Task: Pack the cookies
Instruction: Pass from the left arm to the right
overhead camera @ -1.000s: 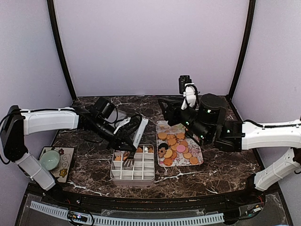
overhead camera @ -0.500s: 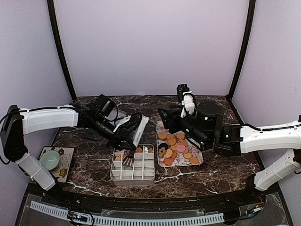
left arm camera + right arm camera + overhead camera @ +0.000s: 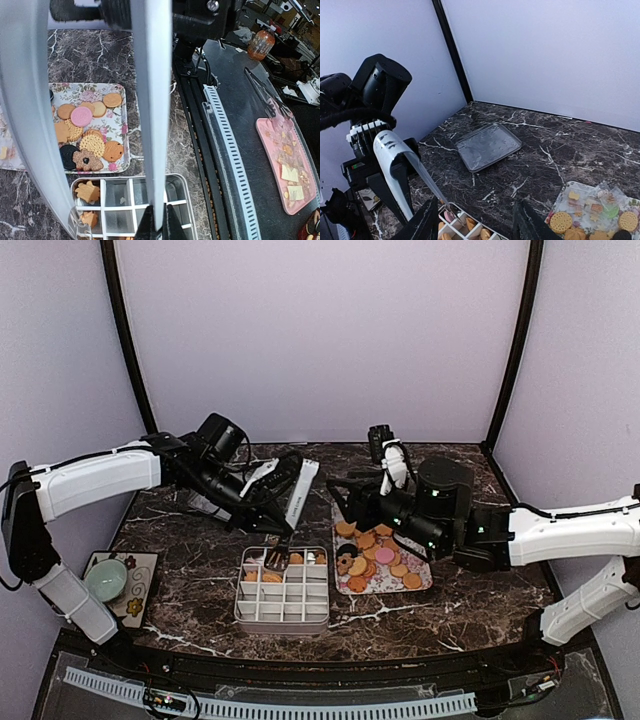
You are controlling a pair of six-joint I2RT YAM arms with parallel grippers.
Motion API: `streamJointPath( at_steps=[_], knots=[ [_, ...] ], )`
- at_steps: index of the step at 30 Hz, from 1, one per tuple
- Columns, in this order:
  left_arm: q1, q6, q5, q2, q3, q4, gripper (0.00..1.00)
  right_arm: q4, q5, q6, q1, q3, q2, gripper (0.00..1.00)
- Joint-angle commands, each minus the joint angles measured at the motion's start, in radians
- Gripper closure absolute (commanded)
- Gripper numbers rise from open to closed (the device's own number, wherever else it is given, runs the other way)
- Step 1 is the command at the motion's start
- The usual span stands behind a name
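Note:
The cookies (image 3: 375, 555) lie heaped on a flower-patterned tray (image 3: 425, 572): golden rounds, a pink one, black ones. They also show in the left wrist view (image 3: 82, 132). A white divided box (image 3: 283, 605) stands left of the tray, with orange cookies (image 3: 296, 559) in its far row. My left gripper (image 3: 262, 498) is shut on metal tongs (image 3: 283, 535), whose tips hang over the box's far left compartments; a pinkish piece (image 3: 449, 215) shows at the tips. My right gripper (image 3: 342, 496) is open and empty, raised over the tray's far end.
A flat clear plastic lid (image 3: 487, 145) lies on the marble at the back left. A green bowl (image 3: 105, 580) on a flowered mat sits at the near left corner. A clear packet of small biscuits (image 3: 592, 202) lies by the tray's far end.
My left arm has lifted and drawn back, raising the tongs so only their tips stay over the box. My right gripper has shifted a little left and down.

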Motion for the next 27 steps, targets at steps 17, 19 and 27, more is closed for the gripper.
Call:
streamJointPath(
  at_steps=[17,19,27],
  knots=[
    [0.009,0.029,0.240,-0.099,0.152,-0.351,1.00,-0.025,-0.777,0.046,-0.116,0.214,0.111,0.11],
    [0.010,0.029,0.260,-0.102,0.162,-0.370,1.00,-0.039,-0.771,0.034,-0.116,0.227,0.122,0.14],
    [0.009,0.026,0.317,-0.117,0.181,-0.417,1.00,-0.036,-0.799,0.026,-0.118,0.160,0.086,0.33]
  ],
)
